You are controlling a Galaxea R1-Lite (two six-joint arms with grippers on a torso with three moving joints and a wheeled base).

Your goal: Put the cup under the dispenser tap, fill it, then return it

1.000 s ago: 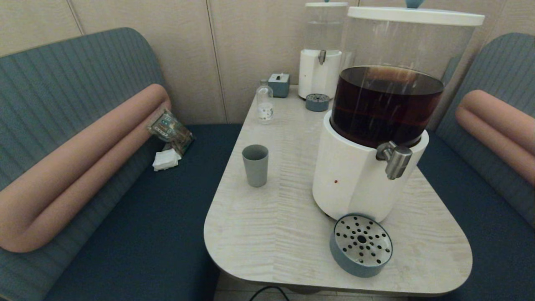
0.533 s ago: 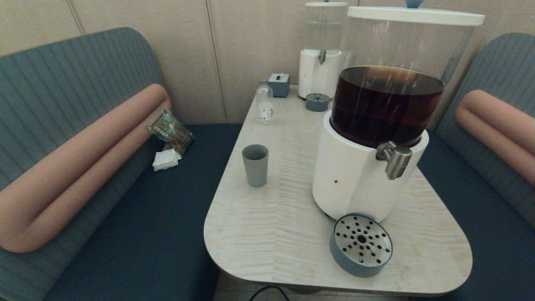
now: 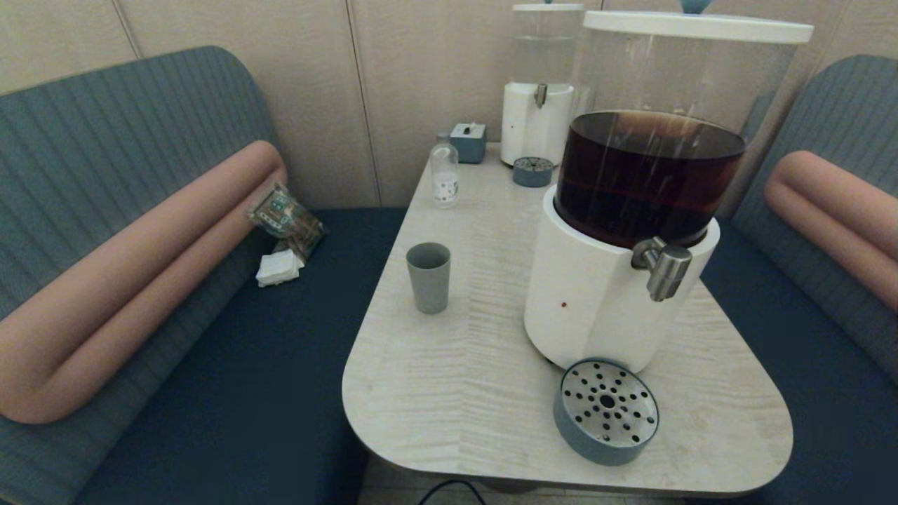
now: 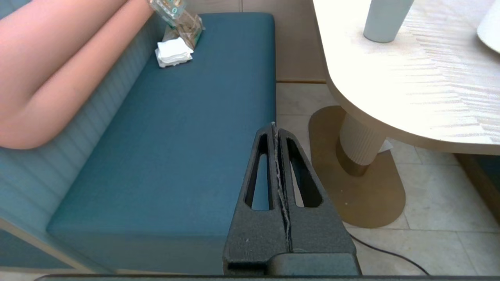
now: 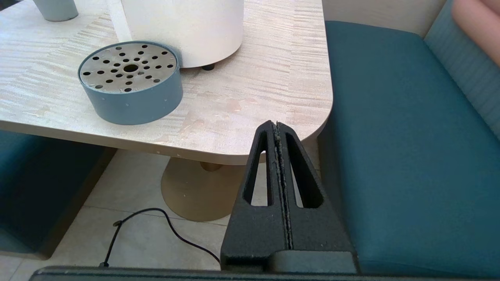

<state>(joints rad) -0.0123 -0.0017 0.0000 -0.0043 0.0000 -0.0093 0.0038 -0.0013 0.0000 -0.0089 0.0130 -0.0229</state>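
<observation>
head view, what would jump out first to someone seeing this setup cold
The big dispenser with dark brown liquid dominates the right side of the table, its steel dispenser tap jutting out above a round perforated drip tray. The grey-blue cup stands alone, upright, near the table's left edge, well apart from the tap. Both end effectors, left and right, sit shut below table height.

cup (image 4: 384, 17) | rim cut off (left wrist view) | bottle (image 3: 444, 174) label unreadable

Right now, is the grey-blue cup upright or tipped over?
Upright: the cup stands on its base on the table, open mouth up, apart from the dispenser tap.
</observation>
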